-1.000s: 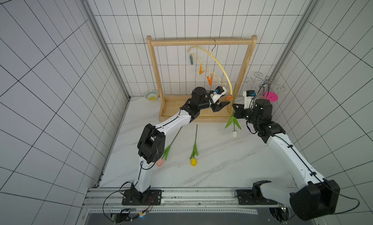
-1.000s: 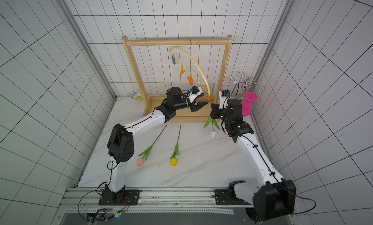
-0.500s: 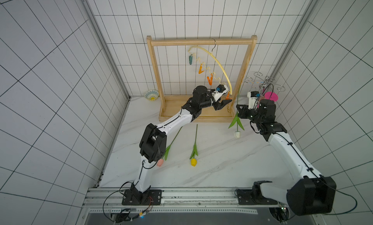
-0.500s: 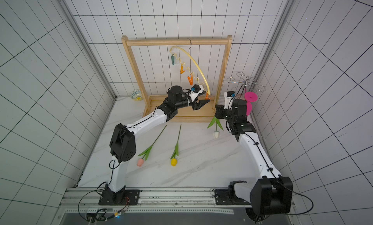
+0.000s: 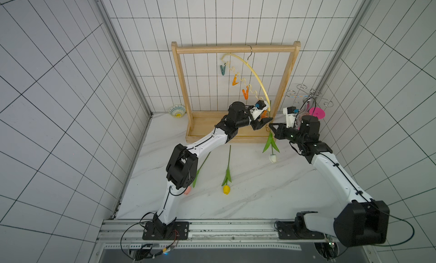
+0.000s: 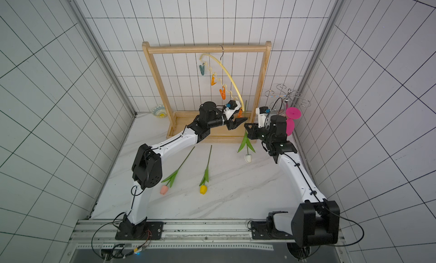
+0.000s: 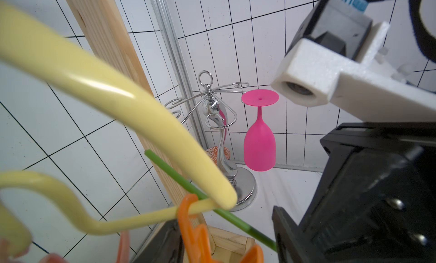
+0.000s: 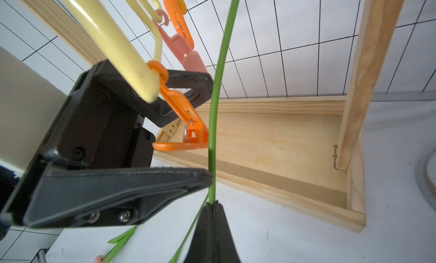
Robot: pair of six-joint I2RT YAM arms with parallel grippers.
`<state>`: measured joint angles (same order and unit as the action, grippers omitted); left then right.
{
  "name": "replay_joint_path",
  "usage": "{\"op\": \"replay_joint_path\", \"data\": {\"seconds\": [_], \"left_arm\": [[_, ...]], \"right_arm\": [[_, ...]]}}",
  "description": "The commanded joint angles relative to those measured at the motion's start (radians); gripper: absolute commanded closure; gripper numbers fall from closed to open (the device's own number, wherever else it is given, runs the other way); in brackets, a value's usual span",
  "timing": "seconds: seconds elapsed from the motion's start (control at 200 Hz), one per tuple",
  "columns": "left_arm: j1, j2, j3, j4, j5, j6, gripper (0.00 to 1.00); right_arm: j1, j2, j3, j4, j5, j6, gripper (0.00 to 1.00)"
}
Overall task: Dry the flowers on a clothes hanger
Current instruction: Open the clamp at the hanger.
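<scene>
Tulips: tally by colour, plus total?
pink tulip: 1
yellow tulip: 1
white tulip: 1
Total: 3

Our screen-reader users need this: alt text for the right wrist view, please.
The right gripper pinches a green tulip stem, by the tip of an orange clothespin on the pale-yellow hanger. The left gripper straddles that clothespin, jaws apart, in front of the wooden rack's base.
</scene>
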<state>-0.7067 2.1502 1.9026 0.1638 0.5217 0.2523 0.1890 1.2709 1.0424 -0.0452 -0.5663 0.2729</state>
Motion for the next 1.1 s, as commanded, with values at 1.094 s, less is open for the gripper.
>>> {"op": "replay_joint_path", "data": {"seconds": [1.094], "left_arm": [[-0.038, -0.100, -0.137, 0.247, -0.071, -0.259, 0.80]], "right_arm": [[0.009, 0.037, -0.376, 0.681, 0.096, 0.343, 1.00]]}}
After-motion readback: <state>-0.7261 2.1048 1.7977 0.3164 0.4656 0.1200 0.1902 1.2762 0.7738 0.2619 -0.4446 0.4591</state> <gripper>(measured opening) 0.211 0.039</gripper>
